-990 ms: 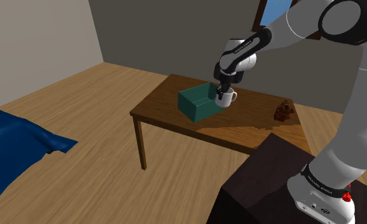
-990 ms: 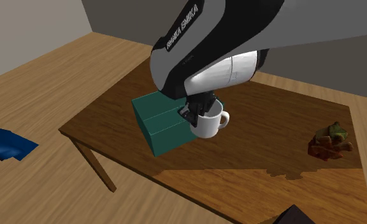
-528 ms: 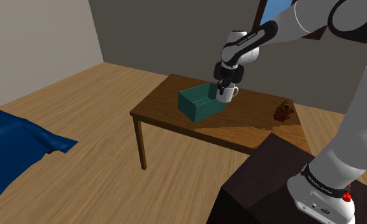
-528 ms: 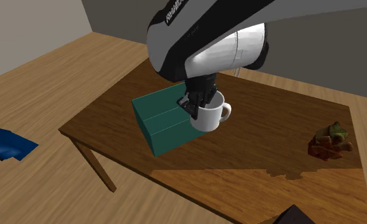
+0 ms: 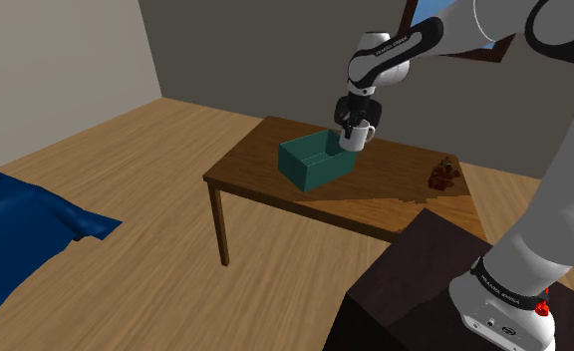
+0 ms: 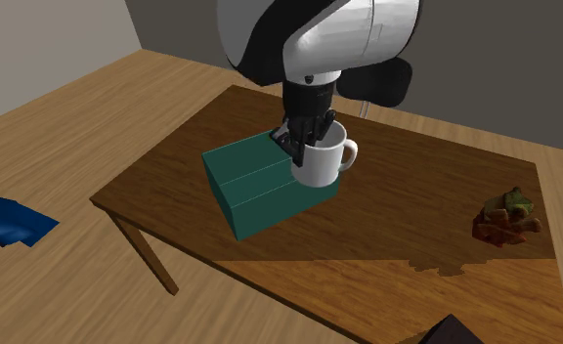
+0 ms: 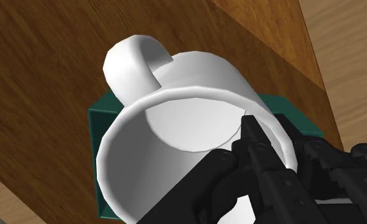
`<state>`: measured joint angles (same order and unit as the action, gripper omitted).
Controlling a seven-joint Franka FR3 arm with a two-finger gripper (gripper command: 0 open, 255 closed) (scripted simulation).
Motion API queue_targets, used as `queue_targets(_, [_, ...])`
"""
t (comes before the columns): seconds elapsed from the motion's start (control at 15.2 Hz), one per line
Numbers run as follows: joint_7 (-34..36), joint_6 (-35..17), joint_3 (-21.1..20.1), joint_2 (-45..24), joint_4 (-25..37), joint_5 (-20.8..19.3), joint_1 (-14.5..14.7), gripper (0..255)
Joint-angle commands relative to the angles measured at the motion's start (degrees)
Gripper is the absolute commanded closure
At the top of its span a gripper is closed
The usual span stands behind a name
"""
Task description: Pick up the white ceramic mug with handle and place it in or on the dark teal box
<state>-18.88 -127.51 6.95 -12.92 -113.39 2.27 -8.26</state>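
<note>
A white mug (image 6: 323,159) with a handle hangs in the air, clasped at its rim by my black gripper (image 6: 302,142), which is shut on it. In the shoulder view the mug (image 5: 357,136) is above the right end of the dark teal box (image 5: 314,160), lifted off the brown table (image 5: 265,175). From the second exterior view the teal box (image 6: 260,184) lies just below and left of the mug. Through the wrist view the mug (image 7: 188,108) is upright with its handle pointing away, one finger inside the rim, and the box (image 7: 98,124) shows beneath it.
A small brown and green object (image 6: 505,216) lies near the table's right end in the second exterior view. A blue cloth (image 5: 21,234) covers the floor at the shoulder view's left. The dark stand (image 5: 425,289) is at the lower right.
The gripper has risen with the mug, lifting it higher off the table beside the teal box, and the arm has straightened upward.
</note>
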Motion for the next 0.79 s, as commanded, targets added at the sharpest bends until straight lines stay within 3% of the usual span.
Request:
queue_targets(0.0, [0.4,2.1,-0.2,-2.9,5.0,0.3,0.2,255])
queue_targets(0.33, [1.4,9.0,-0.9,-13.5,22.4,1.0,0.2,255])
queue_targets(0.66, [2.5,18.3,-1.5,-26.4,44.7,1.6,-0.2,255])
queue_targets(0.73, [2.5,17.7,-1.5,-26.5,44.1,1.6,-0.2,255])
